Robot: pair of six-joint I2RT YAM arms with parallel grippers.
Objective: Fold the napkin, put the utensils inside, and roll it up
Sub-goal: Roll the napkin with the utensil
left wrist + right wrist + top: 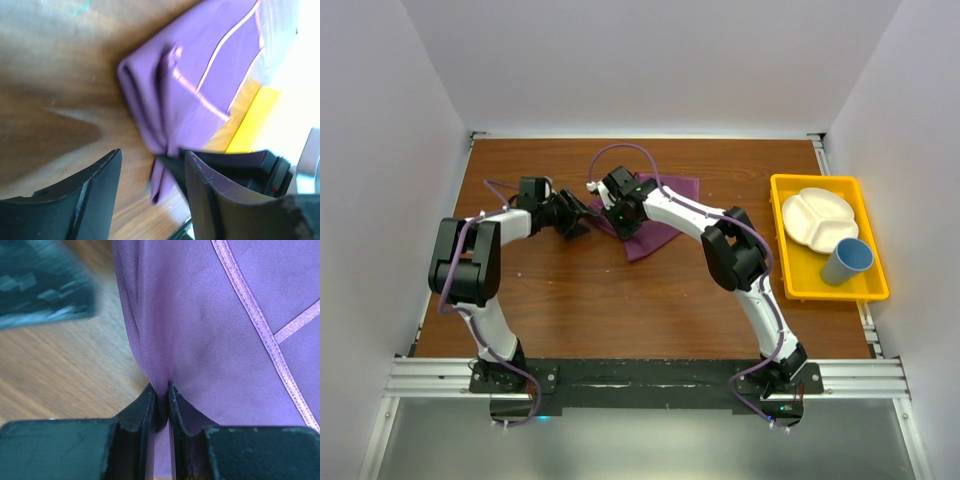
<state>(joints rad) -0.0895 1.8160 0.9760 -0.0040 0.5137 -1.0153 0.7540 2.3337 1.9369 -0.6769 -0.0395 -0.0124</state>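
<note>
Looks like we're in the folding step, no rolling yet. Closest in, the right fingers (137,420) are pinched tight on a bunched fold of the napkin (210,340), with cloth squeezed right between the two black pads. The left fingers (95,195) are spread apart with nothing in them, hovering just over the wood next to the napkin's near corner.

The napkin sits toward the back middle of the bench (620,300), just beyond both wrists. It's already doubled over in a few layers: thin, soft plum-purple fabric with a slightly shiny stitched hem running along the edges. It's floppy stuff, and it puckers where it's gripped. The bench is smooth brown wood grain.

My guess for the next move: the left fingers close on the napkin's left end beside the right ones, and the right then lets go.

Further off to the right there's a hard yellow tray (790,280) holding a white divided plate (817,215) and a blue cup (847,262). I can't spot the utensils anywhere.
</note>
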